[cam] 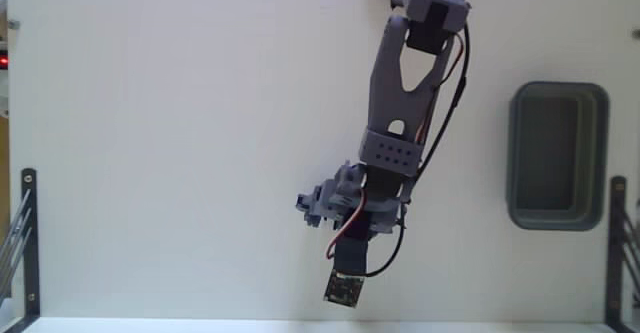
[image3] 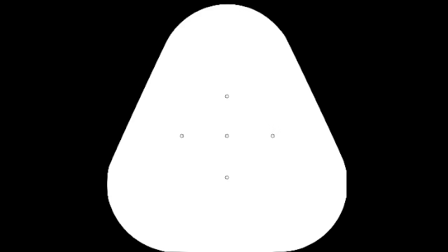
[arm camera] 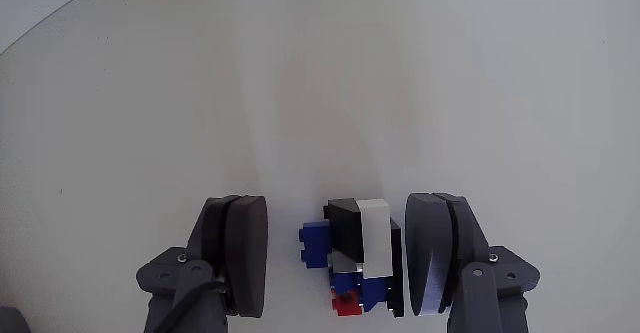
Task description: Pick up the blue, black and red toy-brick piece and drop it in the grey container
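Note:
In the wrist view the toy-brick piece [arm camera: 352, 258] lies on the white table: blue bricks, a black and a pale block on top, a red bit at the bottom. My gripper [arm camera: 338, 251] is open and straddles it. The right finger [arm camera: 432, 258] sits close against the piece, and the left finger [arm camera: 240, 258] stands a clear gap away. In the fixed view the arm [cam: 400, 93] reaches down from the top and hides the piece. The grey container [cam: 514, 158] sits at the right, well away from the gripper, and its hollow holds nothing.
A small dark circuit board with wires [cam: 343, 288] hangs at the arm's lower end in the fixed view. Black metal frames stand at the left edge [cam: 28, 238] and the right edge [cam: 618, 243]. The white table [cam: 180, 153] runs wide to the arm's left.

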### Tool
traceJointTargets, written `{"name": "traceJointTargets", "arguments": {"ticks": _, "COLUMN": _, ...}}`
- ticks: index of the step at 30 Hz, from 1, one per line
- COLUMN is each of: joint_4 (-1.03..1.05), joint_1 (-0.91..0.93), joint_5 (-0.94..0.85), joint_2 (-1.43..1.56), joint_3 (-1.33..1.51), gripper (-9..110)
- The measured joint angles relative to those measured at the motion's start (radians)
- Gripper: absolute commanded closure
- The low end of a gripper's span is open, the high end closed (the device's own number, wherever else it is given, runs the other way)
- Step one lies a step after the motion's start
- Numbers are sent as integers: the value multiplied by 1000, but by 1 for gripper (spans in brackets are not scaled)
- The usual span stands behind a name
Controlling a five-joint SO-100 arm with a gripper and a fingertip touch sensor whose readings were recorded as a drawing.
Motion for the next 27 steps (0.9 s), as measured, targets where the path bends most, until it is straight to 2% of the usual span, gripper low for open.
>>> {"name": "traceJointTargets", "arguments": {"ticks": 27, "joint_4": 0, "joint_1": 0, "joint_5": 0, "joint_2": 0, "joint_3": 0, "gripper": 28}}
